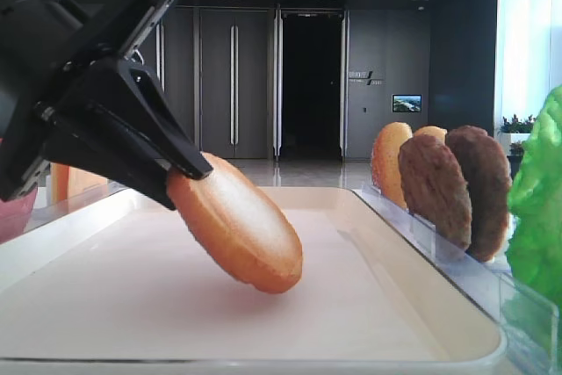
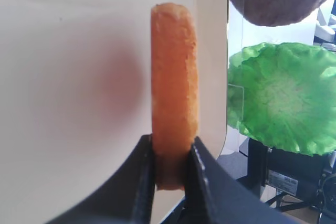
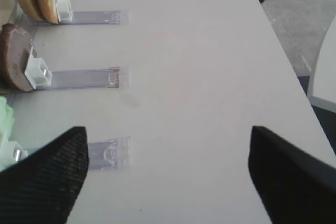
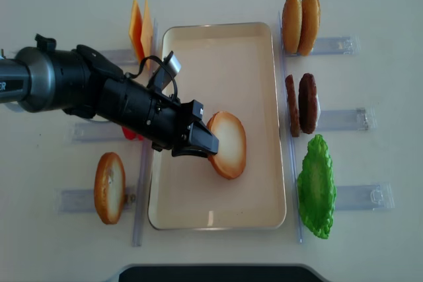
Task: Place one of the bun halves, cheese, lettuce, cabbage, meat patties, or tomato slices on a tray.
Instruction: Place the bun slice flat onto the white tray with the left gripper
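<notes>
We see the left claw (image 4: 206, 144) clamped on a bun half (image 4: 227, 144), which tilts over the tray (image 4: 261, 41) with its lower edge at or just above the tray floor. The right claw (image 3: 168, 174) hangs wide above the bare tabletop (image 3: 199, 51), holding nothing. To the tray's right, more bun halves (image 4: 301, 23), meat patties (image 4: 302, 104) and lettuce (image 4: 316, 186) stand in clear holders.
</notes>
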### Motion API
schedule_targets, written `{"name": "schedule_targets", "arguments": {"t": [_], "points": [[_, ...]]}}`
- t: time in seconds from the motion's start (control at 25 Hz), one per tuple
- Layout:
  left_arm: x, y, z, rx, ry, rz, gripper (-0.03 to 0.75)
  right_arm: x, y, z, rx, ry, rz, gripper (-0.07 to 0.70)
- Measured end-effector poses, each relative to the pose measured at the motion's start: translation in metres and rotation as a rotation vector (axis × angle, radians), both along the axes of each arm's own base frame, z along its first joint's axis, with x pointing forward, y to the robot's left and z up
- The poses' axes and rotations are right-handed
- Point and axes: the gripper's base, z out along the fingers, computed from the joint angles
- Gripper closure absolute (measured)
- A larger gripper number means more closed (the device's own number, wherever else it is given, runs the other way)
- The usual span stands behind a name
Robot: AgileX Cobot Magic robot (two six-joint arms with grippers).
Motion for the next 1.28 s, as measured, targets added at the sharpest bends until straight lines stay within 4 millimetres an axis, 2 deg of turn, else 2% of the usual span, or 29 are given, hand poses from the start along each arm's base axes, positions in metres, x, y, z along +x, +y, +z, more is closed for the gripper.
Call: {"name": "schedule_targets", "arguments": {"t": [1.0,1.28], "points": [[-0.0015,0.004,-0.0041,0.065,0.04,0.016,0.591,0.0,0.0,0.0,0.0,0.0,0.0,0.045],[-0.0012,0.0047,-0.0048,0.076,0.043,0.023,0.461,0.0,0.0,0.0,0.0,0.0,0.0,0.045]]}}
